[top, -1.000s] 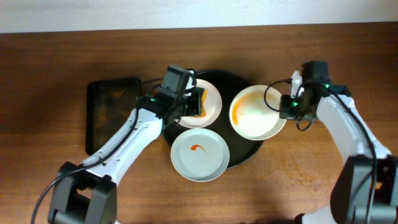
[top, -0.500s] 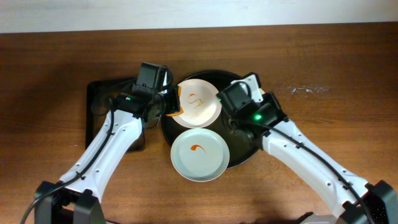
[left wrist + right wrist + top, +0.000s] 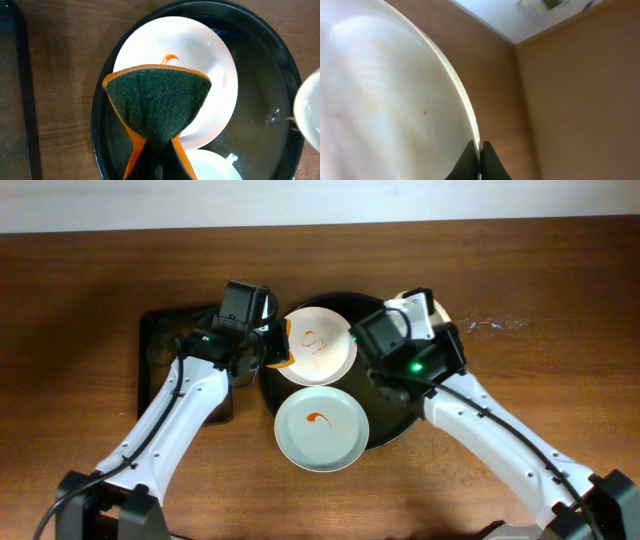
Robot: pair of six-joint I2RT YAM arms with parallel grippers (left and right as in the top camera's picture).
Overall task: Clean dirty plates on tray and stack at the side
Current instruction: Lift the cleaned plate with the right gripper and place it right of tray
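**Left gripper** (image 3: 157, 169): fingers pinch the narrow end of the sponge (image 3: 157, 100). Its green face is toward the wrist camera, with orange backing at the edges, and it fans wide away from the fingers.

**Rear plate** (image 3: 210, 65): white, lying flat in the round tray (image 3: 265, 75). It sits straight ahead of and under the sponge. An orange smear (image 3: 170, 58) shows just past the sponge's broad edge. In the overhead view the sponge is at this plate's left rim. Whether it touches the plate cannot be told.
- Governing relation: the smear lies beyond the sponge's leading edge, toward the plate's middle, and the sponge's long axis points that way. The left arm is the nearer one and the only one holding a wiper, so the wipe probably falls to it.

**Front plate** (image 3: 322, 430): white, with a small orange mark at its centre. It lies on the tray's near edge, just beside the rear plate, and neither gripper is on it.

**Right gripper** (image 3: 480, 152): fingers are pressed together on the rim of the held plate (image 3: 385, 100). That plate is tilted, its face seen broadly, and shows faint orange specks. In the overhead view it is mostly hidden under the right arm, above the tray's right part.

**Flat tray** (image 3: 170, 340): dark and rectangular, on the table (image 3: 80, 300) left of the round tray, partly under the left arm.

**Stack**: none formed yet.
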